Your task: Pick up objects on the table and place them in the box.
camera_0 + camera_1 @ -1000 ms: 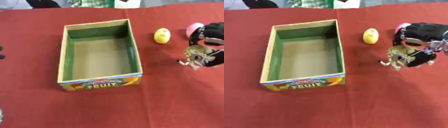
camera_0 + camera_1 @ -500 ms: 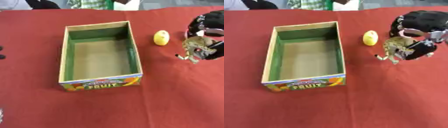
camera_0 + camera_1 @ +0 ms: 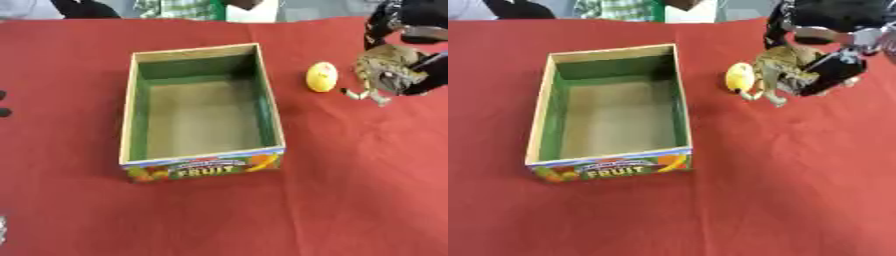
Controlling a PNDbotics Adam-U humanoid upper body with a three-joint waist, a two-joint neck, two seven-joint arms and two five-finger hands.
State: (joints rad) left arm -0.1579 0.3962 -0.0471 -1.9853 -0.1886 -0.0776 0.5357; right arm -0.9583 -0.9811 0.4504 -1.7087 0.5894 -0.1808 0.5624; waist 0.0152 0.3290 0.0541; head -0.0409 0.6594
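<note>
Right hand (image 3: 820,30) up at far right corner of bench (image 3: 350,200), fingers curled round a spotted tan toy animal (image 3: 785,67), legs dangling clear of the red cloth. Yellow ball (image 3: 321,76) lying on bench just right of the open cardboard fruit box (image 3: 203,167), box empty, near bench centre. Left hand barely visible at left edge (image 3: 3,102); can't tell finger state.

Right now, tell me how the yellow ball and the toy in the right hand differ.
The yellow ball is smooth, round and yellow with a small red mark; the toy animal is tan with dark mottling and has legs sticking out. The yellow ball lies on the red tablecloth; the toy animal is held in the right hand, legs dangling. Both are to the right of the fruit box, outside it.
</note>
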